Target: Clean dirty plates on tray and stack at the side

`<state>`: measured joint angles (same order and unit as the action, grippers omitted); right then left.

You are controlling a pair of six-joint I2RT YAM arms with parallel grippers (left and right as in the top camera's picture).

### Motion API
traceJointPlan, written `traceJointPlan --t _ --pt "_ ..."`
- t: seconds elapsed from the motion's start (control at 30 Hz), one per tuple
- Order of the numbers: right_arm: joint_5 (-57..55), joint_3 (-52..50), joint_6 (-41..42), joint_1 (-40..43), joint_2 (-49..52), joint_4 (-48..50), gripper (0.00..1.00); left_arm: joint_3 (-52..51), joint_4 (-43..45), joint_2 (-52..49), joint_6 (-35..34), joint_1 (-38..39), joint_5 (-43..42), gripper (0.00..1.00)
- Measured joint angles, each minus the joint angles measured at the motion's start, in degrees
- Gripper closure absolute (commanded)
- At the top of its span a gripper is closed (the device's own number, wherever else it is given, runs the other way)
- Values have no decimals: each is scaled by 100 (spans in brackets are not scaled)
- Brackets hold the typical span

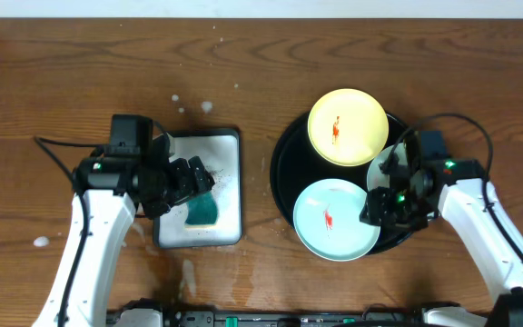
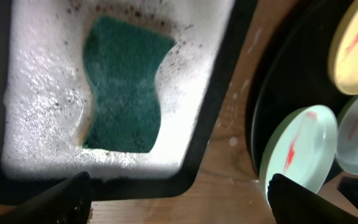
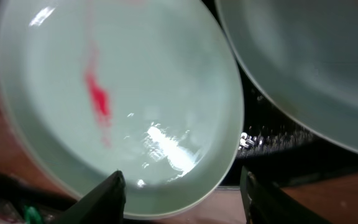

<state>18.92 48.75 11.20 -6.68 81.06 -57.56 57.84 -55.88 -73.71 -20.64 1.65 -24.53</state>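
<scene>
**A:** What's the left pincer [image 2: 180, 198] doing?
**B:** It's spread wide and empty, hanging over the middle of the small grey tray [image 1: 223, 150]. A green sponge [image 2: 123, 93] lies in the foam there, clear of both tips.
**A:** And the right pincer [image 3: 182, 196]?
**B:** Released too, gripping nothing. Its fingers [image 3: 104, 199] are at the right rim of a mint plate [image 3: 117, 106]. I cannot tell whether they touch it.
**A:** Is that plate dirty?
**B:** Yes, a red smear [image 3: 97, 99] runs down its middle. It lies at the near side of the round black tray [image 1: 282, 177].
**A:** Where are the others?
**B:** A second mint plate [image 1: 381, 165] sits close behind it on the tray's right side, partly hidden under the right arm and also streaked red. Farthest back is the yellow plate [image 1: 348, 127], at the tray's far edge, with its own red mark.
**A:** Anything on the worktop [image 1: 62, 73] itself?
**B:** A few white flecks [image 1: 207, 106] on the brown wood beyond the grey tray.
</scene>
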Motion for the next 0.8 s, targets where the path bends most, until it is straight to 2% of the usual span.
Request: traceJointPlan --t 0.13,0.23,0.43,0.57,0.7,0.77,0.8 --pt "-90 -562 210 0 48 658 57 0 -70 -179 63 0 -321 18" --pt "-164 -765 306 0 98 1056 77 0 -68 -177 210 4 -575 23" --pt "-245 -885 501 0 122 1652 76 0 -142 -177 409 31 -175 25" --pt "-262 -1259 686 0 199 2186 99 -7 -151 -177 439 111 153 25" --pt "-177 -1311 776 -4 192 2638 99 -142 -74 -175 448 221 413 27" --pt "-181 -1309 785 -4 197 2822 99 -304 131 -175 455 286 511 31" --pt "-195 -1309 785 -4 197 2863 99 -387 234 -177 461 313 538 36"
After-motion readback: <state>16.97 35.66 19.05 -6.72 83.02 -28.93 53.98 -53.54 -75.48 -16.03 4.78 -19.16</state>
